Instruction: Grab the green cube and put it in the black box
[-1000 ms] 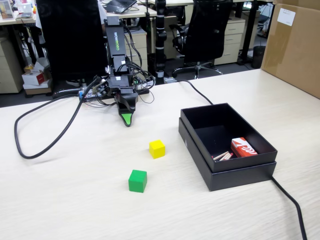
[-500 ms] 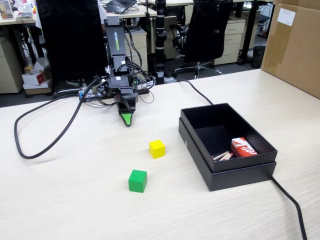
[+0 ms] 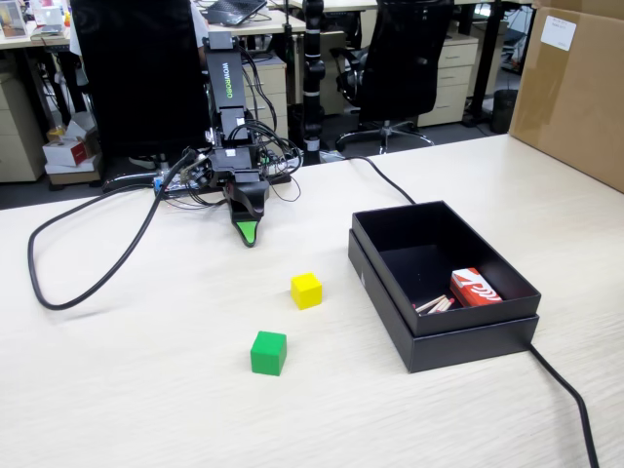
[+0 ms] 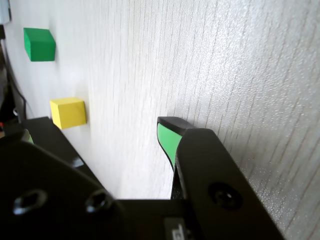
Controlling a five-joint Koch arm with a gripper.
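Gripper (image 3: 249, 234): upper centre, tip down, finger spread not discernible. Cube (image 3: 268, 352): lower centre; approach past yellow cube (image 3: 306, 290), straddle squarely.

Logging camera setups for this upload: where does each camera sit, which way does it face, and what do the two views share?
Fixed view: stands off the table's near side, raised, facing the arm across the table; shows the whole arm, end effector near the tabletop, green cube, yellow cube, black box.
Wrist view: rides on the end effector, looking down at the tabletop; one green-lined jaw and black housing fill the foreground.
Shared: green cube, yellow cube, end effector tip.
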